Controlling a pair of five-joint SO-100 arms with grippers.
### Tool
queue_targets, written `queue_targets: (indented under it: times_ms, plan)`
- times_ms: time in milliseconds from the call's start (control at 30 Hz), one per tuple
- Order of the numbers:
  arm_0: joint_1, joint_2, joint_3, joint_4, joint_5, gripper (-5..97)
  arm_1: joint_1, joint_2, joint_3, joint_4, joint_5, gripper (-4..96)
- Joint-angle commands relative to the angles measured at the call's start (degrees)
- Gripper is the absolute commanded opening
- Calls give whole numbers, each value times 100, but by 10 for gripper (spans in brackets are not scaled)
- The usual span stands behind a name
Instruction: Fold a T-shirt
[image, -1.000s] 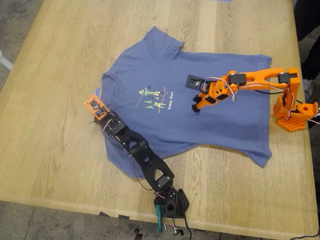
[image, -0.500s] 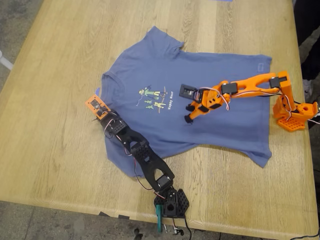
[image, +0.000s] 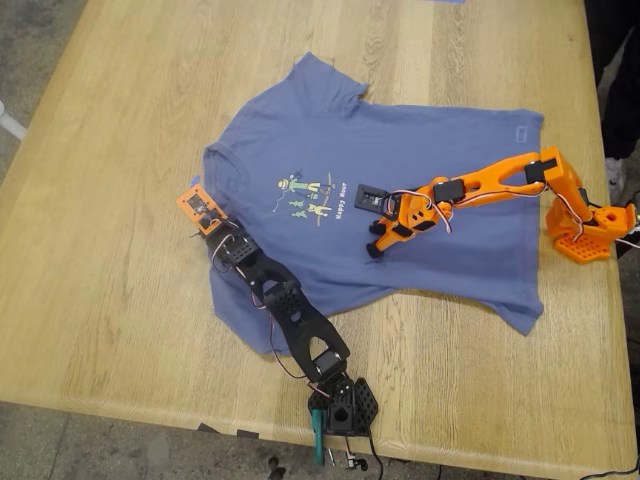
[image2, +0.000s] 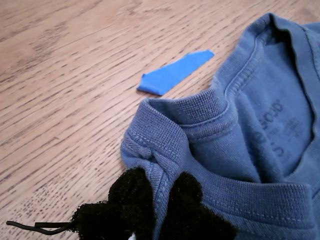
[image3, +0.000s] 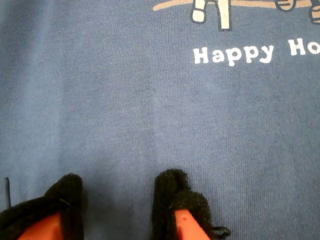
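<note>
While the T-shirt (image: 380, 190) lies spread flat across the middle of the wooden tabletop (image: 110, 260) in the exterior view, print side up and collar toward that view's left, both of my arms reach over it. My first hand (image2: 159, 195), on the black arm rising from the lower centre of the exterior view, sits at the collar (image2: 200, 120). In the first wrist view its two black padded fingertips (image2: 131, 192) are pinched together on a bunched fold of the ribbed collar edge, so the cloth is gripped between them. A small blue tape strip (image2: 172, 73) lies on the bare wood just beside the collar, not touching it.

My second hand (image3: 117, 200), on the orange arm whose base (image: 590, 230) stands at the right edge of the exterior view, hangs over the chest of the shirt. In the second wrist view its padded fingertips (image3: 177, 200) stand apart with plain blue cloth showing between them, and they hold nothing; whether they touch the cloth I cannot tell. The words "Happy Ho" (image3: 250, 52) and the feet of the cartoon figures (image3: 212, 12) fill the upper right of that wrist frame. In the exterior view the cartoon print (image: 305, 195) lies between the two hands.
</note>
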Motion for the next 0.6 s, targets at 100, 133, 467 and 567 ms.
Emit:
queue_targets:
  times_ms: [100,133,467,567]
  plan:
    - [413,1134,483,132,-53,-1,132,-1081,-1503,343,-9,250]
    - [439,1274,642,141,-53,-1,132,-1441,-2109,589,-9,248]
    - [756,2892,2083,202,-114,-1,88,-4781,-8016,3718,-18,150]
    - [993,3445,2470,255,-149,-1,158,-4790,-8033,3814,-44,88]
